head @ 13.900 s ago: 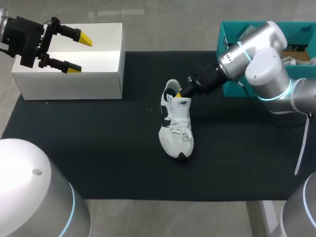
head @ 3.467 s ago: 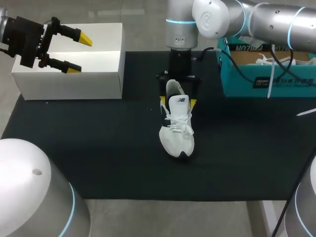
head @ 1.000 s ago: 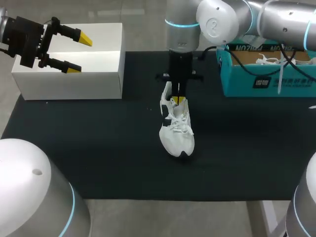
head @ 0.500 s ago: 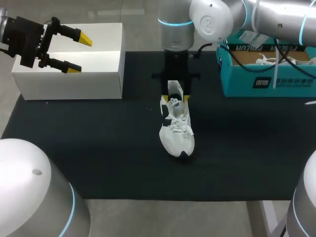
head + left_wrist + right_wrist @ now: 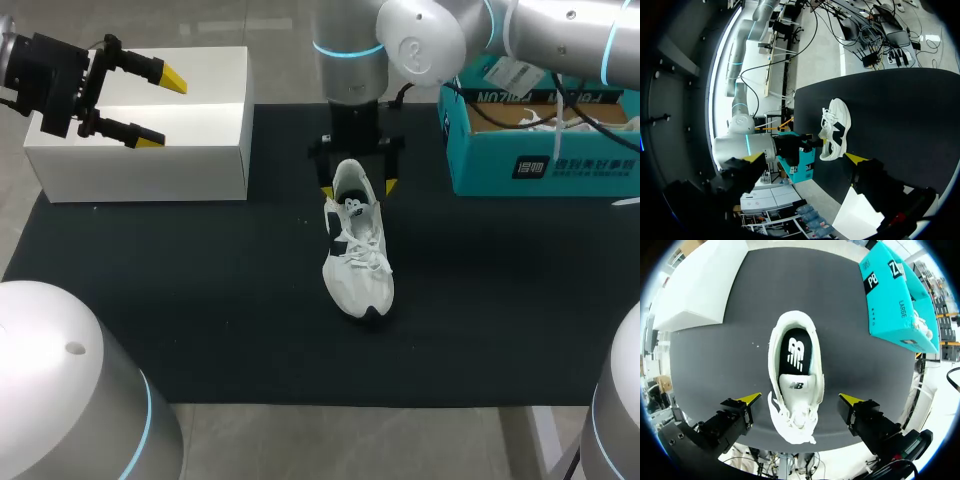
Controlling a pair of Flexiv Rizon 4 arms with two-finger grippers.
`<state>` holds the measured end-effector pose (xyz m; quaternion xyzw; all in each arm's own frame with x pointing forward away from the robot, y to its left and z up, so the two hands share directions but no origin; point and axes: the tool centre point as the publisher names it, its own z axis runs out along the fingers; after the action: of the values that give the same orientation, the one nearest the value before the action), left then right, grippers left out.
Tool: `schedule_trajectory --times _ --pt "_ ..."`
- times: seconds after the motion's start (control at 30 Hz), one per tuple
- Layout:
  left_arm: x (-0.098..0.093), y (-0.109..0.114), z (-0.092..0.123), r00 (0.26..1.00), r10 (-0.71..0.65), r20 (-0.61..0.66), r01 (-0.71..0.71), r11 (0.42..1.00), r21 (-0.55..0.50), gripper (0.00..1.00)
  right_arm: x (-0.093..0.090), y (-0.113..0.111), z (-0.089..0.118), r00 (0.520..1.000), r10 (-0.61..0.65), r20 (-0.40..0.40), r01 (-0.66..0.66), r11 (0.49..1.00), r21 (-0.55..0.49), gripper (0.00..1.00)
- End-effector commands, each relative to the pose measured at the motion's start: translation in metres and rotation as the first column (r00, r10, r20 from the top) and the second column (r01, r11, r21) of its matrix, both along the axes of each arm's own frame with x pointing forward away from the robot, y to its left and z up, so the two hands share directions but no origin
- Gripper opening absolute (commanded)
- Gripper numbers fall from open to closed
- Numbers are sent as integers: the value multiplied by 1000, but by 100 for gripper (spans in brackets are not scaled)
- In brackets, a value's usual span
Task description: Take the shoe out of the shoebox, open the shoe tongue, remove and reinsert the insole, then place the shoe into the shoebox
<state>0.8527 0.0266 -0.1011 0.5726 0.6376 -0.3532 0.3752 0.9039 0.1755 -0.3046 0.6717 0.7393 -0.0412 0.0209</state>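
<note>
At the far left of the desk, my left hand [image 5: 160,110] hangs above a white box [image 5: 140,165] with its two yellow-tipped fingers spread wide and nothing between them. The white box sits on the left rear corner of the black mat [image 5: 200,300] that covers the working area. Near the middle of the mat stands the shoe [image 5: 357,260], a white trainer with black side markings, upright on its sole and outside the shoebox, its heel toward the far edge and its toe toward me. The right wrist view looks straight down into its opening: the black insole [image 5: 796,352] with a white mark lies flat inside, the white tongue [image 5: 795,385] sits just ahead of it, and the laces [image 5: 790,425] lie loose over the front. My right arm comes in from the right and reaches past the middle, so that my right hand [image 5: 356,188] hangs over the heel end. Its fingers are fully parted, one on each side of the shoe with a gap showing on both sides, and it grips nothing. Well to the right, at the rear corner, stands the teal shoebox [image 5: 540,165], lid off, with white laces [image 5: 540,118] of something inside it showing over the rim; I cannot tell more of its contents.
</note>
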Motion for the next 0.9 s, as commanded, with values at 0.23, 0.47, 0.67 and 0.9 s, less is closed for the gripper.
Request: schedule_trajectory --times 0.23,0.47,0.67,0.9 --pt "1 0 0 1000 -2 -1 2 1000 4 100 8 -19 8 470 797 379 -846 529 -64 100" --pt "1 0 0 1000 -2 -1 2 1000 4 100 7 -28 -5 435 892 127 -882 450 -141 100" --pt "1 0 0 1000 -2 -1 2 1000 4 100 7 -28 -5 435 892 127 -882 450 -141 100" --pt "1 0 0 1000 -2 -1 2 1000 4 100 20 -30 -2 350 921 170 -927 366 -76 100"
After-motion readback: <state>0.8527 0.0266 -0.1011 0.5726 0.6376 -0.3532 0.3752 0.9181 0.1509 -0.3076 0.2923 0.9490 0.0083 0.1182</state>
